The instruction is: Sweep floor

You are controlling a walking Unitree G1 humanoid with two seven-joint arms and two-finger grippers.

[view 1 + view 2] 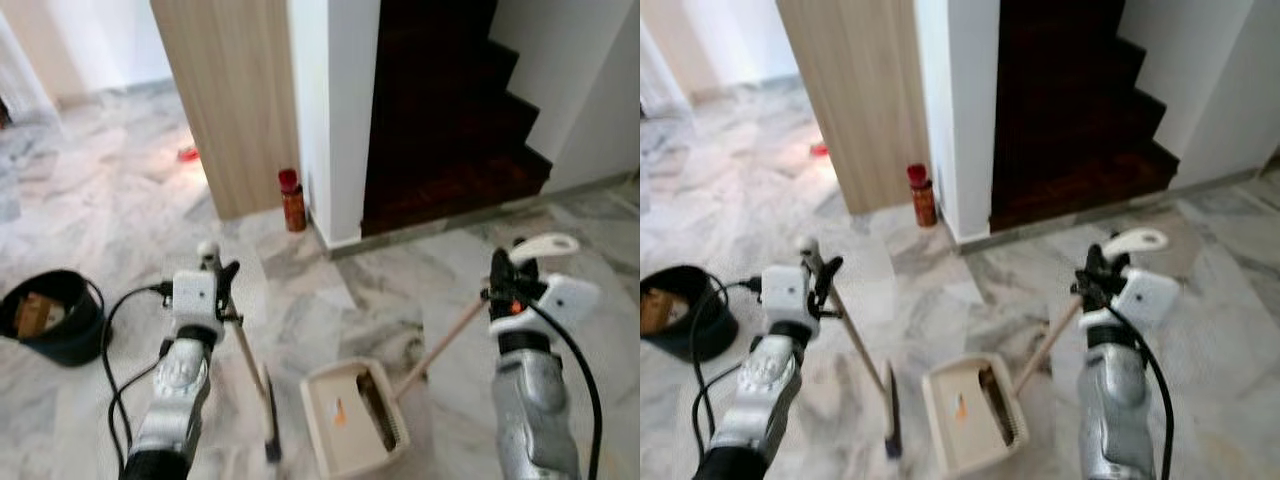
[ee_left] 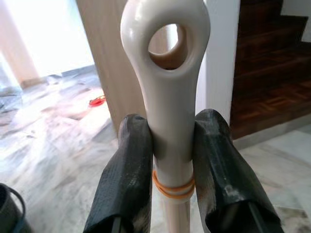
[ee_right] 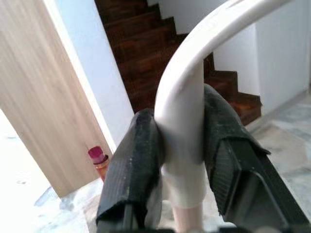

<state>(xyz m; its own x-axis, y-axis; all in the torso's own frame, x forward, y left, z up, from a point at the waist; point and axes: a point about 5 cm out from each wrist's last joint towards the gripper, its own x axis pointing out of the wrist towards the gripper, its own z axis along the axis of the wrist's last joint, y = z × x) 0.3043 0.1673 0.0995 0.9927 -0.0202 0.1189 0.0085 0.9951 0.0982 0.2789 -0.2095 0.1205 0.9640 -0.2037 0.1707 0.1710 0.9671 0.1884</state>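
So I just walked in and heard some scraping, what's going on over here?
The robot is carrying the broom and dustpan over the marble floor. Its left gripper is shut on the broom handle, with the brush end hanging above the floor. Its right gripper is shut on the dustpan handle, and the dustpan is held up off the floor beside the brush with some dirt already in it. A dark bucket stands off to the robot's left.
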